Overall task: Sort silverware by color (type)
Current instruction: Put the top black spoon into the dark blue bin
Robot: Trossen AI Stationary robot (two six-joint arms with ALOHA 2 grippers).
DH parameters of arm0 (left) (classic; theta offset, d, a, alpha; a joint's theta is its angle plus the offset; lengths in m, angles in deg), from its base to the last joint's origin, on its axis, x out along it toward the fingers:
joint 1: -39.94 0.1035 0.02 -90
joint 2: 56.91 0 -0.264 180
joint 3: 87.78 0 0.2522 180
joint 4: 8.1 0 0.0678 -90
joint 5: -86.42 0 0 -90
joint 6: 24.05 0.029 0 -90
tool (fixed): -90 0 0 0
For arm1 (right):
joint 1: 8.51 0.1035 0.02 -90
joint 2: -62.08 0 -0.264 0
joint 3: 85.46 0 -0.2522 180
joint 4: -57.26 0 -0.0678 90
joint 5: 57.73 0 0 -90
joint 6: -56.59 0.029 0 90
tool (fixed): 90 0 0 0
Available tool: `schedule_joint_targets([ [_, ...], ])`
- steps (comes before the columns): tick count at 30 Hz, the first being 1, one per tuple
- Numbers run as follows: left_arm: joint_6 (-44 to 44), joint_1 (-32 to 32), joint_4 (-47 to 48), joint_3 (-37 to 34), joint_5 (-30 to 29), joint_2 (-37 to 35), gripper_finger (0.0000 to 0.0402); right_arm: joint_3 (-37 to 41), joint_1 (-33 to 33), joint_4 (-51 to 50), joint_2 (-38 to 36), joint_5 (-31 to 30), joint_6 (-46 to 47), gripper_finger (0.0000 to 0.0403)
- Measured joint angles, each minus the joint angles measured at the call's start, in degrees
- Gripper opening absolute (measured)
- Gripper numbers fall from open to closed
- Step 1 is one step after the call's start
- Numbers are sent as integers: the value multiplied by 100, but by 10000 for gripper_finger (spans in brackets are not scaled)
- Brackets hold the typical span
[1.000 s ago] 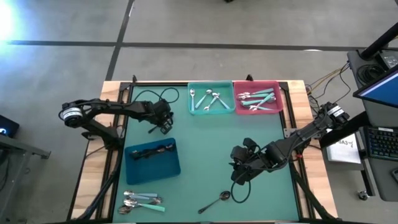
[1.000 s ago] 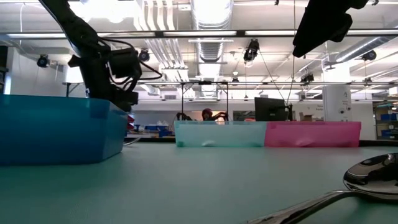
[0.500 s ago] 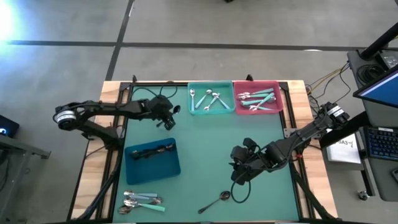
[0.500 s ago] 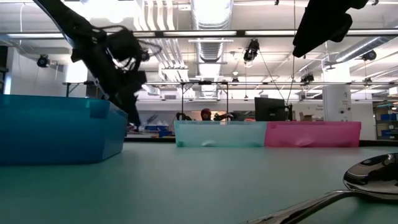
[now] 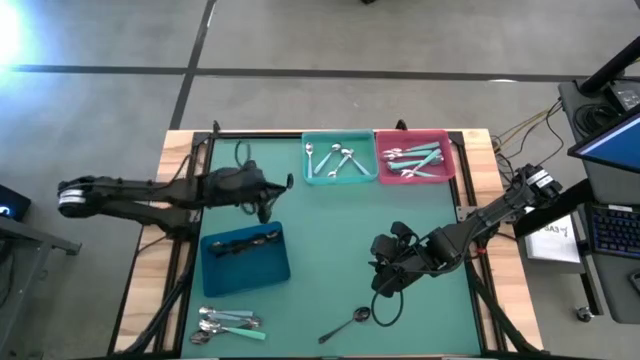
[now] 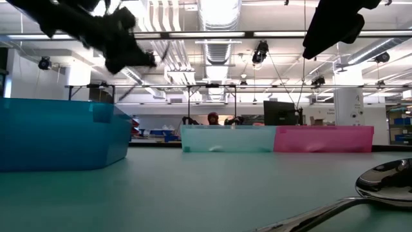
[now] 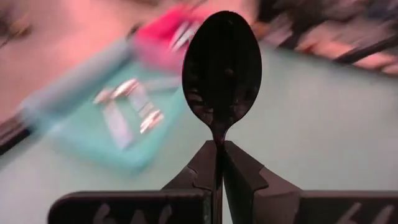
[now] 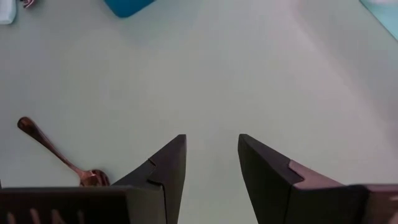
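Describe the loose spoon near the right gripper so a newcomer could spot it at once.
Start at the green table, near edge. The spoon lies alone on the mat, just below the open right gripper. It is dark and single, unlike the pile of spoons at the near left corner.

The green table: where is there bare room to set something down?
The widest bare stretch of the green table mat lies mid-table, bordered by the blue rectangular bin, the teal bin, the pink bin and the right gripper. It is crowded at the front left, around the pile of small spoons, and near the lone dark spoon.
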Motion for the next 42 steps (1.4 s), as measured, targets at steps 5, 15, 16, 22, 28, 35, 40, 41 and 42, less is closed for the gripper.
schedule_joint_targets([
  [5, -206, -1007, -525, -53, -71, -463, 0, 0, -1, 79, 0, 0, 0, 137],
  [15, -2151, -3032, 1051, -64, -46, -590, 0, 0, 0, 118, 0, -1, 0, 137],
  [16, -2387, -3160, 1252, -61, -40, -593, 0, 0, 0, 117, 0, 0, 0, 137],
  [22, -3984, -3701, 3194, 42, 48, -510, 0, 0, -2, 116, 0, 0, 0, 137],
  [28, -4736, -3853, 4222, 216, 379, -342, 1, 0, -2, 117, 0, 0, 0, 137],
  [35, -5062, -3853, 4618, 384, 406, -239, 36, 0, -2, 117, 0, -1, 0, 137],
  [40, -4909, -3853, 4725, 574, 404, -71, 79, 0, -2, 118, 0, 0, 0, 137],
  [41, -4860, -3853, 4710, 629, 404, -20, 90, 0, -2, 116, 0, 0, 0, 137],
  [42, -4798, -3853, 4707, 709, 401, 29, 100, 0, -2, 115, 0, -2, 0, 137],
])
